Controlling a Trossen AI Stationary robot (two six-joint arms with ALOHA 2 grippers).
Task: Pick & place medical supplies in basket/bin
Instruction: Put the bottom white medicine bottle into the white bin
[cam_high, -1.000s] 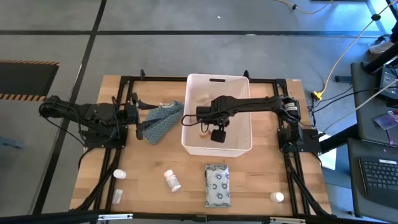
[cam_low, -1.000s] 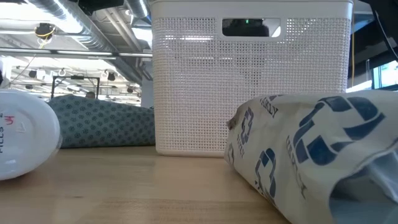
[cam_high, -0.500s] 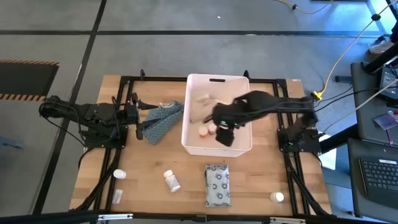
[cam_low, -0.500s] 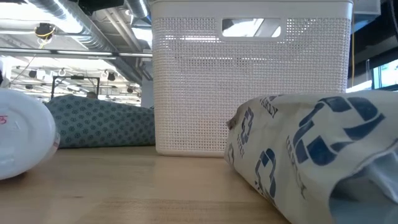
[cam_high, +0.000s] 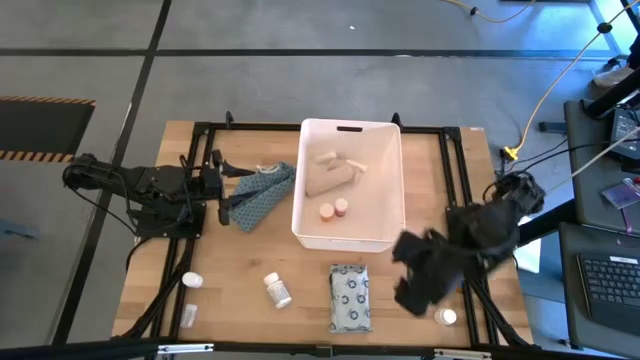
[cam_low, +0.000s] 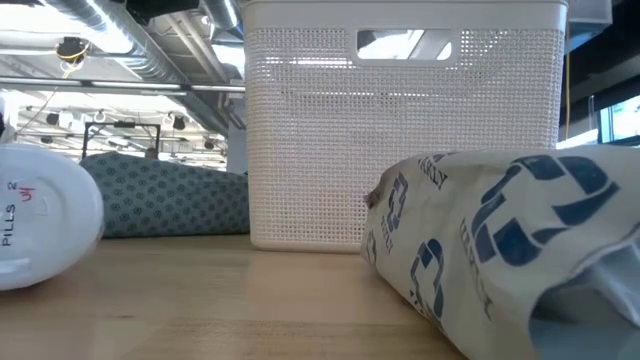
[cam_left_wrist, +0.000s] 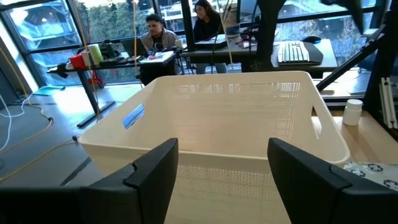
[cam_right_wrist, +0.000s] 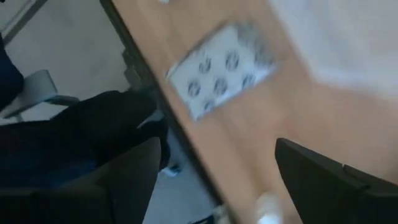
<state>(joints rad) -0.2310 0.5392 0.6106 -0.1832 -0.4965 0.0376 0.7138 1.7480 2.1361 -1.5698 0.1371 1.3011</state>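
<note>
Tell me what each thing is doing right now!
Bin: upright, holding a beige roll and two orange-capped bottles.
Patterned pack: lying flat on the table, outside the bin.
Pill bottle: lying on its side.
Blue cloth: crumpled beside the bin.
Right gripper: open, empty, near the small bottle.
Left gripper: open, empty, waiting, facing the bin.

The tall-walled white tub blocks the table's middle, open from above. The patterned soft pack lies near its front wall. Bare wood separates the pill bottles at the front.
</note>
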